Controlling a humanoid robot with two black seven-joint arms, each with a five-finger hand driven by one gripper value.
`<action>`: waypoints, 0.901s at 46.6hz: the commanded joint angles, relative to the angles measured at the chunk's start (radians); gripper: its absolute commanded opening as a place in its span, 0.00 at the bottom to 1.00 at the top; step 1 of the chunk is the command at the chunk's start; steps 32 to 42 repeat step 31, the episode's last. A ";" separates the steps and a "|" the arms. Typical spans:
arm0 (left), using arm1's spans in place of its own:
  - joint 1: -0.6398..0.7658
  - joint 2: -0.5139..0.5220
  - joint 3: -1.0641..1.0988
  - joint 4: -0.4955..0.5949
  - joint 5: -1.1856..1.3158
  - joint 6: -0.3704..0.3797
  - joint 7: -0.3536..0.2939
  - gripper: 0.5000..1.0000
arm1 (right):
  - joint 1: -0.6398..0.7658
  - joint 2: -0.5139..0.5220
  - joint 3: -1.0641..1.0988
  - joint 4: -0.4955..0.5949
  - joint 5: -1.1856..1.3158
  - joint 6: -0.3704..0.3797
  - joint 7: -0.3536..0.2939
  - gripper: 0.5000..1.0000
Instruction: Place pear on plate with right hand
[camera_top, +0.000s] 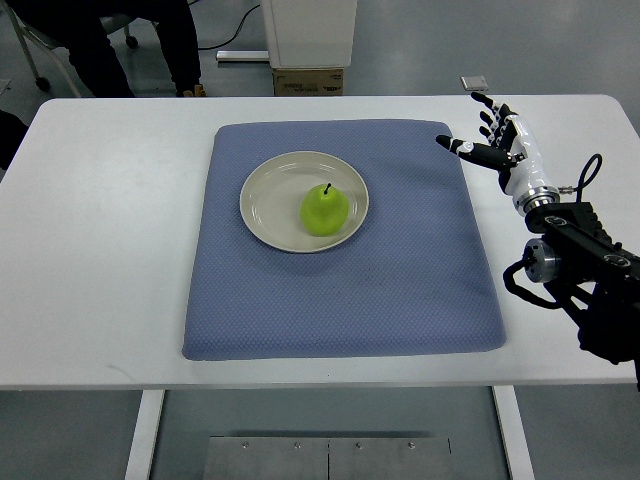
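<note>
A green pear (325, 209) with a dark stem rests on the cream plate (266, 205), toward the plate's right side. The plate sits on a blue mat (350, 290) in the middle of the white table. My right hand (490, 138) hovers off the mat's upper right corner, well to the right of the pear. Its fingers are spread and hold nothing. The left arm does not show.
The white table (100, 250) reaches past the mat on every side. Beyond its far edge stand a white cabinet base (308, 35), a cardboard box (308, 82) and a person's dark legs (100, 45). A small grey object (473, 83) lies on the floor.
</note>
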 joint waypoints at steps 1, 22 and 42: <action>0.000 0.000 0.000 0.000 0.000 0.000 0.000 1.00 | -0.001 0.019 0.067 0.002 -0.001 -0.002 -0.035 1.00; 0.000 0.000 0.000 0.000 0.000 0.000 0.000 1.00 | -0.019 0.125 0.344 0.005 -0.004 -0.005 -0.060 1.00; 0.000 0.000 0.000 0.000 0.000 0.000 0.000 1.00 | -0.028 0.134 0.345 0.005 -0.004 -0.005 -0.060 1.00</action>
